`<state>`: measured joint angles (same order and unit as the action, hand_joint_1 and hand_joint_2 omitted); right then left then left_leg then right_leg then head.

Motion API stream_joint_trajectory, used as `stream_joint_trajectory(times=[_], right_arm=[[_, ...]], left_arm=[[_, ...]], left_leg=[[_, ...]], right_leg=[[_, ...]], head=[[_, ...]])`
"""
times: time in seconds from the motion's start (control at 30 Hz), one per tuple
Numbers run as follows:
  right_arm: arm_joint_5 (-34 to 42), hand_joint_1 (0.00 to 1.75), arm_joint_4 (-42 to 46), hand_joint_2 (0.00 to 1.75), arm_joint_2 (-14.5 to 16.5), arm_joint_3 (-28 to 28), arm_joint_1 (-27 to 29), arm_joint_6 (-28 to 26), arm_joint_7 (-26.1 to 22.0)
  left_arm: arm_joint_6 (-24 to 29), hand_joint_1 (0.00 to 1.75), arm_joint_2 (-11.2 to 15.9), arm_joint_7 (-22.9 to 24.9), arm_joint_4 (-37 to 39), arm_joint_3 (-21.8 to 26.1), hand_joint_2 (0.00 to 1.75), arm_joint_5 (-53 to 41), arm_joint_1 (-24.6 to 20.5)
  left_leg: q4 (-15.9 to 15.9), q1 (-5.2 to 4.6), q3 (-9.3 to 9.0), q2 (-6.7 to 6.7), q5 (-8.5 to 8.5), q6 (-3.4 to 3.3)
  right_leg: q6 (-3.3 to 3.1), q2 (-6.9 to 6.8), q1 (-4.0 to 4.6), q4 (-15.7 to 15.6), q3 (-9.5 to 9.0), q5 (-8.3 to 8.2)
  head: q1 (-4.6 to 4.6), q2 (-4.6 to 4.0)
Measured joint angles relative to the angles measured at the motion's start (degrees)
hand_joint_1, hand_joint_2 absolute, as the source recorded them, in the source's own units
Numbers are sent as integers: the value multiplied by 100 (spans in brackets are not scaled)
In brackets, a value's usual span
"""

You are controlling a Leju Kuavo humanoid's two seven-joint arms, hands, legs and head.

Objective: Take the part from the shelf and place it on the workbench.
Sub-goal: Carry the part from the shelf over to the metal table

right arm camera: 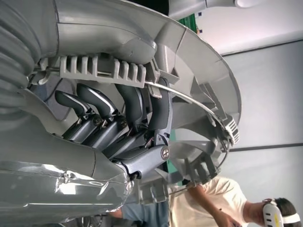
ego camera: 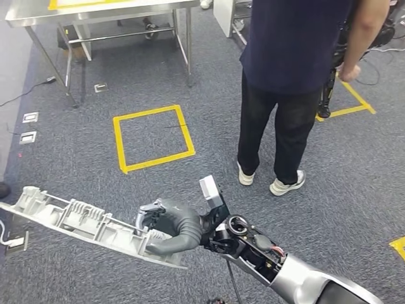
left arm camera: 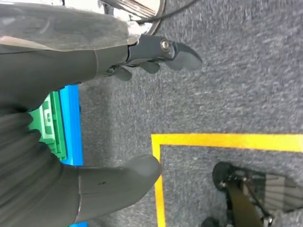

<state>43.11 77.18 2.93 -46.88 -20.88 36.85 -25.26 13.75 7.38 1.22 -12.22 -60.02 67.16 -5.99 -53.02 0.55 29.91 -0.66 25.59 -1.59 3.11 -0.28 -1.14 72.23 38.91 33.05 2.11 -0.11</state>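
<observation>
The part [ego camera: 71, 218] is a long, pale grey ribbed plastic moulding. My right hand [ego camera: 174, 228] grips it at one end and holds it level above the carpet, so it stretches out to the left in the head view. Up close in the right wrist view, the dark fingers [right arm camera: 118, 118] curl around the part's ribbed edge [right arm camera: 107, 68]. The metal workbench [ego camera: 95, 9] stands at the far left, across the carpet. My left hand [left arm camera: 118, 118] hangs over the carpet with its thumb and fingers apart and nothing between them.
A person in dark clothes [ego camera: 286, 82] stands close ahead on the right. A yellow taped square [ego camera: 152, 136] marks the carpet between me and the workbench. Floor sockets [ego camera: 28, 126] and a cable lie at the left. Another person [right arm camera: 228, 208] appears in the right wrist view.
</observation>
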Motion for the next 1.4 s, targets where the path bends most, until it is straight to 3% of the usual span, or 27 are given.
stream_joint_trajectory(times=[0.03,0.07,0.13,0.2,0.3,0.33,0.4,0.47,0.53,0.57,0.6,0.67,0.7,0.73,0.77,0.83,0.9,0.93,1.0,1.03,1.07,1.1,1.2,1.23,1.3,1.33,1.4], right_arm=[[-1,175,0,175,-5,-1,8,-4,3],[-1,175,0,175,-10,-1,12,-9,6],[-1,175,-2,175,-21,-2,11,-15,8],[-1,175,-2,175,-26,-6,5,-14,7],[-2,175,3,175,-28,-9,0,-15,8],[-3,175,3,175,-29,-7,-2,-16,10],[-3,175,3,175,-31,-8,-4,-16,11],[-1,175,2,175,-31,-14,-5,-16,9],[-1,175,2,175,-31,-19,-4,-15,9],[-1,175,2,175,-31,-19,-4,-15,10],[-1,175,2,175,-31,-20,-4,-15,11],[-1,175,1,175,-31,-25,-7,-14,8],[-1,175,2,175,-30,-30,-9,-13,7],[-1,175,2,175,-30,-34,-10,-14,6],[-1,175,4,175,-30,-39,-15,-15,6],[-1,175,9,175,-30,-42,-24,-18,8],[0,175,12,175,-31,-47,-27,-17,7],[1,175,11,175,-32,-50,-22,-17,6],[0,175,10,175,-35,-51,-11,-23,9],[-1,175,10,175,-37,-51,-8,-27,10],[-1,175,9,175,-39,-51,-8,-31,11],[0,175,9,175,-42,-51,-8,-33,11],[2,175,-5,175,-60,-56,-4,-35,4],[1,175,-10,175,-66,-56,-2,-36,4],[-2,175,-6,175,-65,-56,-18,-37,6],[-1,175,-4,175,-65,-55,-28,-37,5],[1,175,1,175,-65,-58,-42,-34,4]], left_arm=[[0,0,1,-6,0,-1,175,-1,3],[0,0,-1,-11,0,-1,175,-1,7],[0,0,-6,-20,0,-2,175,-2,9],[-1,0,-8,-30,0,-2,175,-6,-1],[-3,0,-12,-40,0,-2,175,-11,-2],[-4,0,-15,-43,0,-2,175,-13,-3],[-6,0,-18,-45,0,-2,175,-17,-12],[-6,0,-17,-46,0,-2,175,-18,-3],[-4,0,-18,-45,0,-2,175,-13,18],[-2,0,-18,-44,0,-2,175,-11,25],[-1,0,-18,-44,0,-2,175,-9,31],[0,0,-13,-44,1,-2,175,-8,49],[1,0,-9,-44,1,-2,175,-7,55],[1,0,-7,-44,1,-2,175,-7,58],[2,0,-7,-44,1,-2,175,-6,51],[3,0,-9,-43,1,-2,175,-4,45],[6,0,-8,-40,2,-2,175,-1,46],[8,0,-7,-37,2,-2,175,2,46],[9,0,-5,-31,2,-2,175,11,43],[9,0,-7,-29,2,-2,175,16,42],[9,0,-8,-28,2,-2,175,22,43],[10,0,-13,-28,2,-2,175,27,44],[15,0,-44,-24,2,-2,175,42,38],[17,0,-55,-22,2,-2,175,47,23],[26,0,-60,-20,2,-2,175,51,-8],[32,0,-61,-20,2,-2,175,50,-7],[40,0,-63,-20,1,-2,175,49,-8]], left_leg=[[-3,4,-46,-27,34,19],[-5,12,-106,-52,74,42],[-16,28,-233,-92,170,103],[-5,32,-288,-115,250,185],[-63,36,-315,-102,268,296],[-250,42,-244,-73,250,316],[-956,49,191,-12,296,343],[-1694,46,791,9,559,364],[-1824,40,1161,11,806,359],[-1620,35,1220,13,772,339],[-1275,28,1215,20,552,310],[-573,-10,1148,56,-254,247],[-378,-38,1112,72,-561,225],[-284,-59,1081,76,-709,201],[-272,-70,1031,71,-663,171],[-216,-66,856,37,-553,92],[-191,-61,617,16,-406,29],[-187,-67,493,10,-303,7],[-181,-74,208,-23,-70,-14],[-180,-75,47,-46,52,-16],[-179,-76,-123,-70,177,-14],[-169,-77,-301,-86,306,-11],[-84,-67,-710,-143,641,34],[-22,-58,-816,-161,681,63],[3,-47,-924,-169,579,135],[-187,-43,-858,-139,430,156],[-940,-31,-399,-71,236,201]], right_leg=[[-6,2,-3,-53,36,-124],[-16,2,-7,-332,-43,-353],[-33,14,-7,-1152,-327,-811],[-106,27,22,-1615,-496,-898],[-270,41,48,-1690,-633,-815],[-311,44,42,-1704,-701,-788],[-367,41,44,-1729,-857,-699],[-393,34,60,-1742,-1008,-566],[-397,42,68,-1747,-1215,-399],[-394,46,69,-1749,-1341,-302],[-387,44,69,-1756,-1464,-198],[-355,47,81,-1772,-1660,13],[-331,48,85,-1811,-1730,110],[-293,55,88,-1832,-1819,154],[-253,59,83,-1834,-1881,144],[-179,55,64,-1524,-1815,-4],[-152,54,58,-785,-1347,-96],[-146,55,61,-406,-1047,-4],[-140,54,61,-12,-495,498],[-136,54,62,-38,-306,755],[-143,55,67,-186,-171,872],[-164,57,80,-445,-78,719],[-279,85,170,-1378,40,-952],[-321,98,198,-1559,-3,-1304],[-381,106,206,-1752,-237,-1325],[-409,103,189,-1872,-386,-1306],[-439,101,148,-2055,-677,-1234]], head=[[7,0],[16,0],[29,-1],[28,-1],[0,0],[-22,0],[-75,0],[-116,0],[-138,0],[-150,0],[-163,0],[-199,-1],[-207,-1],[-213,-1],[-209,0],[-184,-1],[-140,-1],[-116,-1],[-81,0],[-66,0],[-50,0],[-35,0],[-42,-1],[-53,-1],[-37,-1],[-27,-1],[-45,-1]])
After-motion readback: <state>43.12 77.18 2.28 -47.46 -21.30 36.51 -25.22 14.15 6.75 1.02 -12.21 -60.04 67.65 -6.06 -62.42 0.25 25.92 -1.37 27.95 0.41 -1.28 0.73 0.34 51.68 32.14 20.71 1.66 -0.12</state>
